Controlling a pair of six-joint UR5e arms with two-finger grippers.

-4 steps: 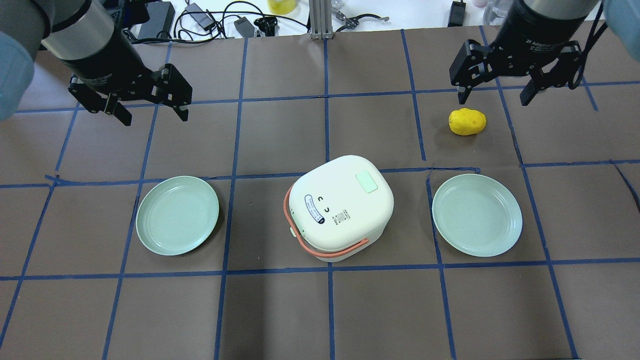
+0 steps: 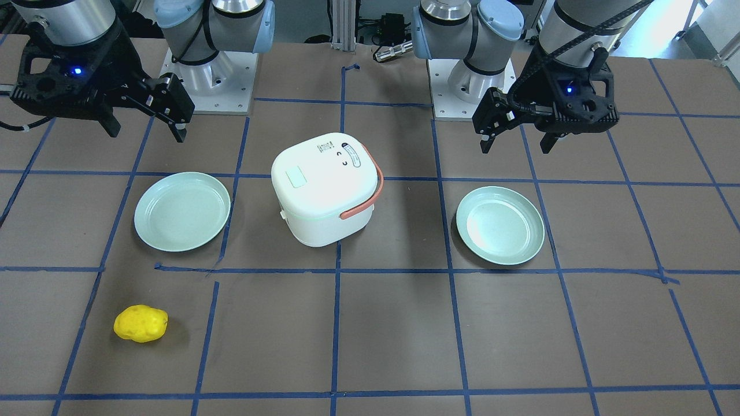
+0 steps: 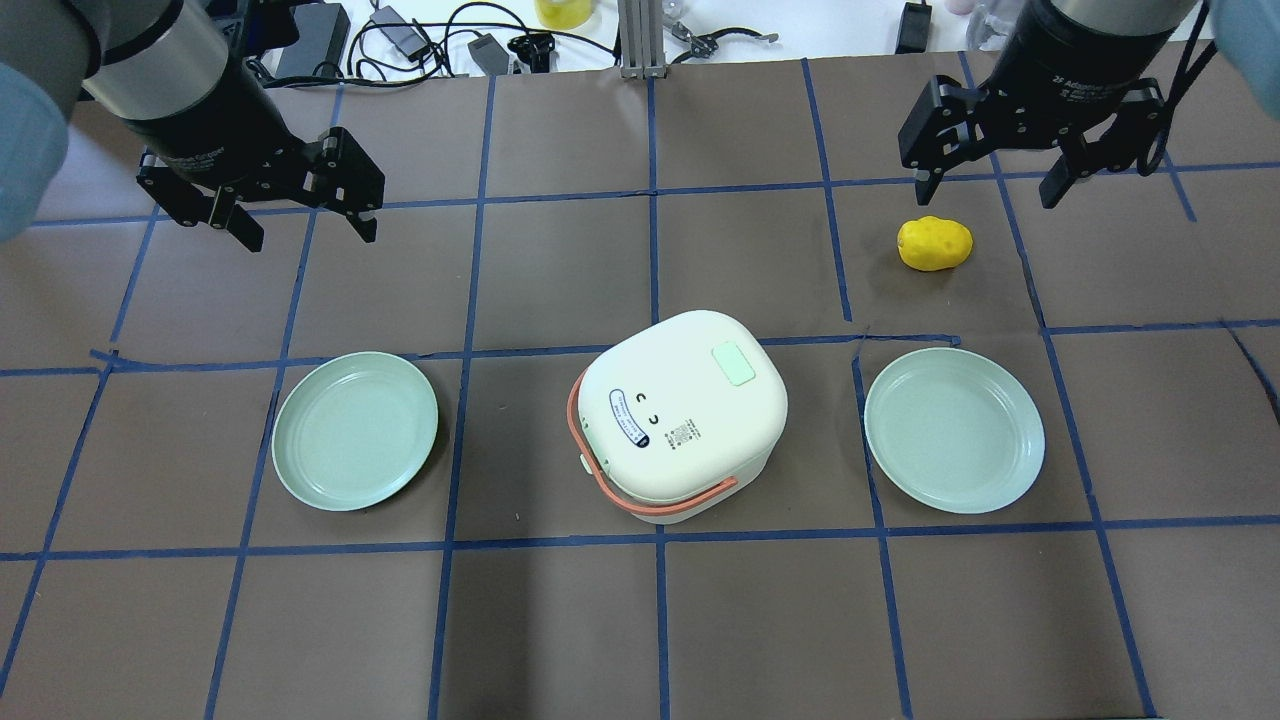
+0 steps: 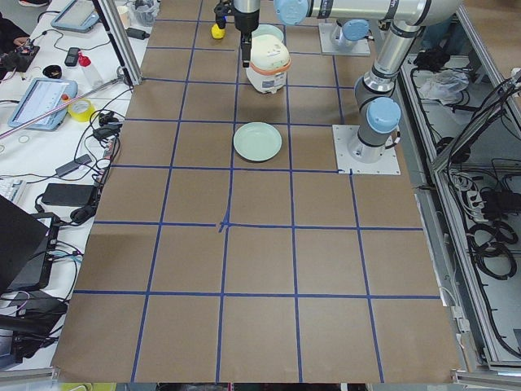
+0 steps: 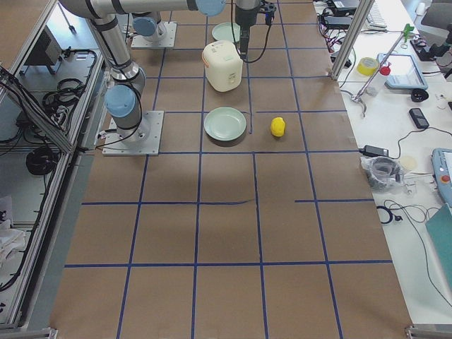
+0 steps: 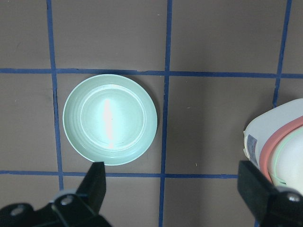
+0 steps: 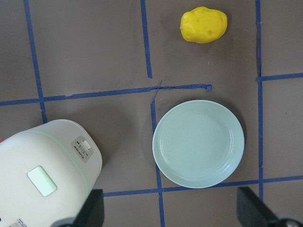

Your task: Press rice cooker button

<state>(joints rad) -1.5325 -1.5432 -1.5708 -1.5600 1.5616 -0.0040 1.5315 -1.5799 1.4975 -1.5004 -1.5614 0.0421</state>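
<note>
A white rice cooker (image 3: 685,415) with an orange handle stands mid-table, closed; it also shows in the front view (image 2: 324,188). Its button (image 3: 732,364), a pale mint rounded rectangle, sits flush in the lid top, seen too in the front view (image 2: 298,177) and right wrist view (image 7: 42,181). My left gripper (image 3: 305,228) is open and empty, high over the far left of the table. My right gripper (image 3: 988,190) is open and empty, high over the far right, just beyond a yellow potato (image 3: 934,243). Both are well away from the cooker.
Two pale green plates lie either side of the cooker, the left plate (image 3: 355,430) and the right plate (image 3: 954,430). Cables and tools lie beyond the table's far edge (image 3: 450,40). Blue tape lines grid the brown table.
The right gripper has stayed in place. The left gripper and the objects have not moved.
</note>
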